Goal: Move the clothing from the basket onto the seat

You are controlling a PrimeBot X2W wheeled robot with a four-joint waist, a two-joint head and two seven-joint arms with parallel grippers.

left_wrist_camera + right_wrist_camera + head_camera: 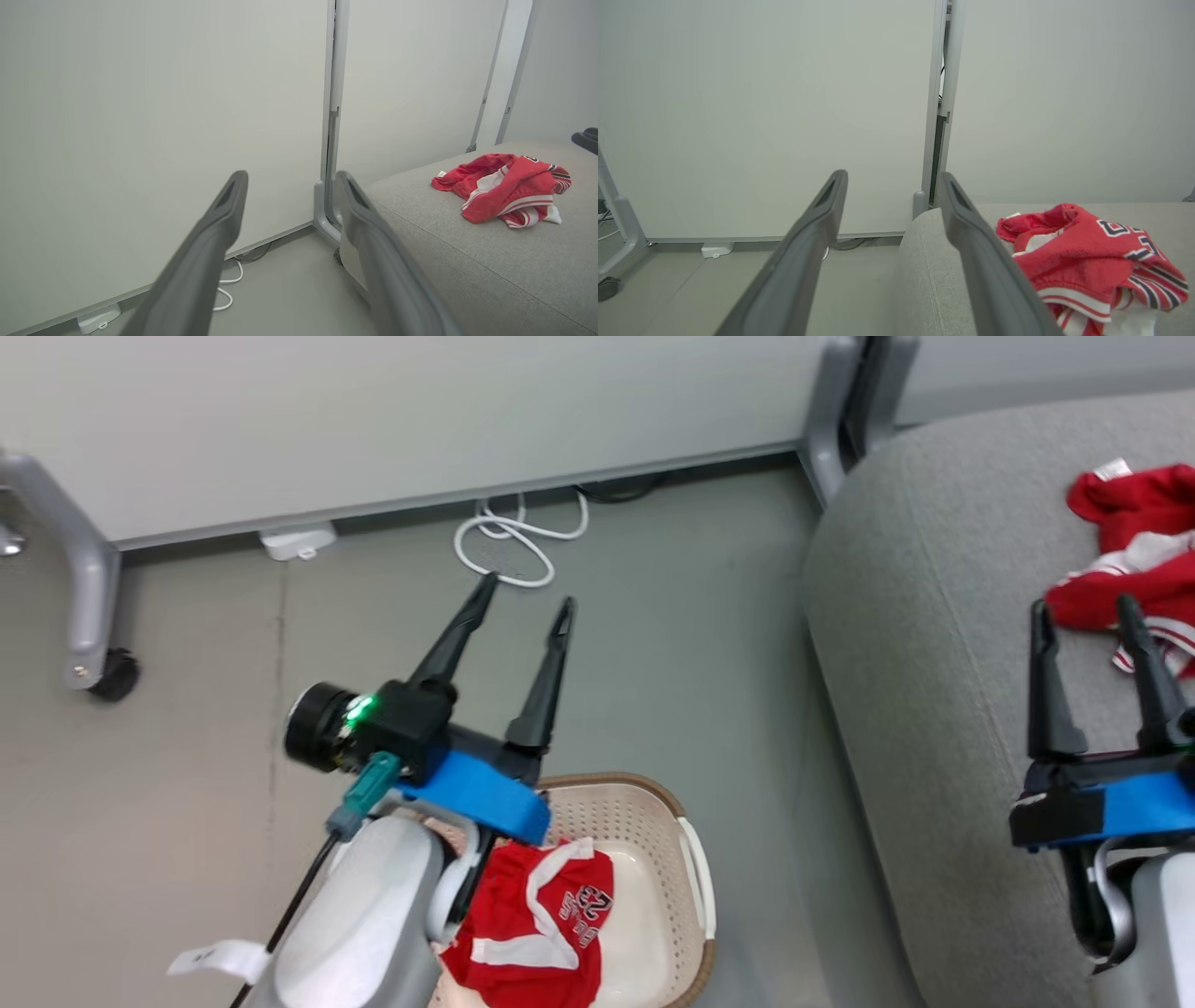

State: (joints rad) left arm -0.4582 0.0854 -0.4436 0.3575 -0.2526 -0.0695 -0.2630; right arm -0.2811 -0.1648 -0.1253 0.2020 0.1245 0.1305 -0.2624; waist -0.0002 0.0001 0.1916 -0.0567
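One red garment with white stripes and the number 23 lies in the cream basket at the bottom of the head view, partly under my left forearm. The other red garment lies crumpled on the grey seat. Above the basket's far rim my left gripper is open and empty, fingers aimed at the floor and wall. My right gripper is open over the seat, just short of the garment there, holding nothing.
A white cable loops on the grey floor by the wall panel. A grey metal post stands at the seat's far corner. A castor leg stands at the left. A white adapter sits along the wall base.
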